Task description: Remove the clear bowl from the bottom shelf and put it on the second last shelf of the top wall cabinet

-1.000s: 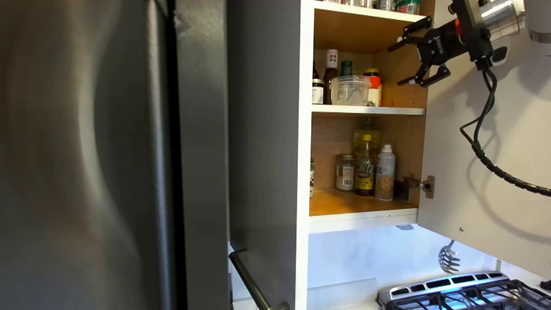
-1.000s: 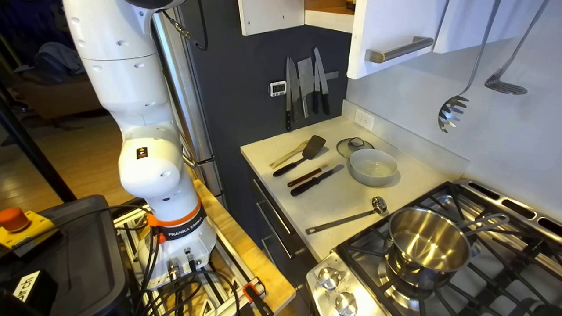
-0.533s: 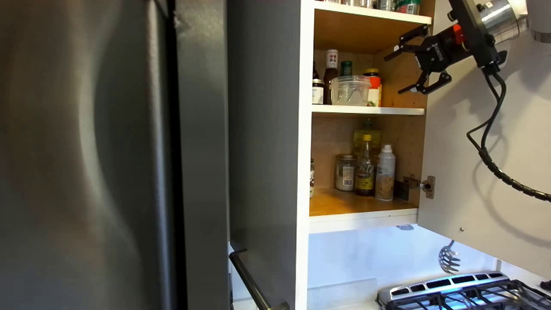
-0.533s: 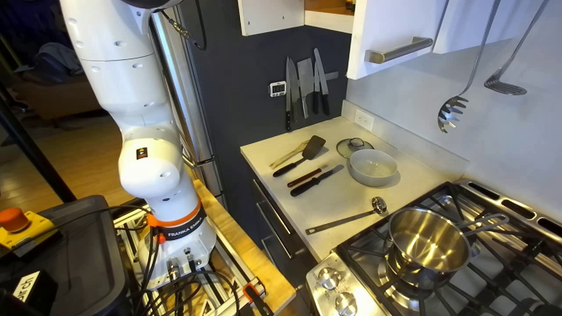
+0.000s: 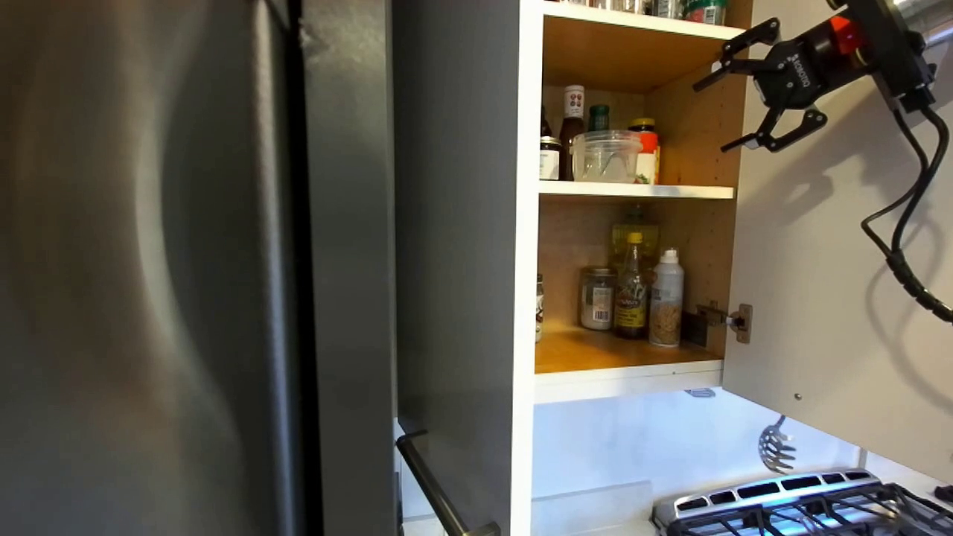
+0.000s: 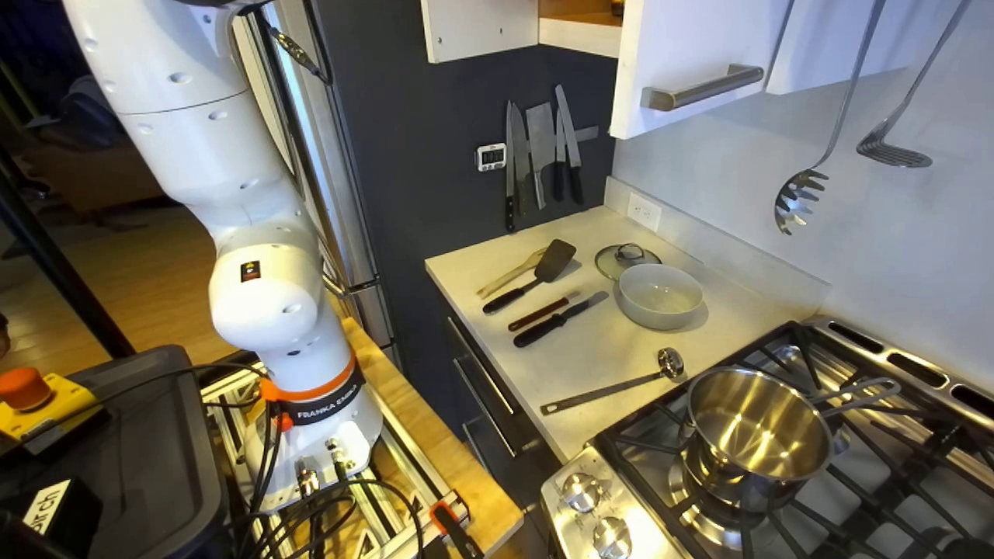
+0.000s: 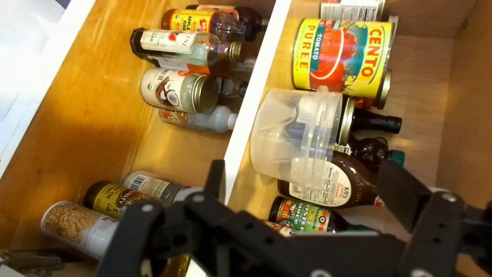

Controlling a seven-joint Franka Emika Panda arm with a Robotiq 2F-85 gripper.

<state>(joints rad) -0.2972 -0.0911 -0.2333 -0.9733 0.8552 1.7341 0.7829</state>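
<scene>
Gripper [image 5: 709, 119] gaping pretty wide | clear bowl [image 7: 276, 134] just chilling on second-from-bottom shelf [image 5: 633, 191] | brown bottle [image 7: 342, 188] right behind it

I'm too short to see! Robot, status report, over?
Hand open, empty. Clear bowl upright on second-lowest shelf. Bottles behind it might block pushing deeper.

Clr plastic bowl [image 5: 605, 158], upright, nr front of 2nd-last shelf [image 5: 636, 190]
</scene>
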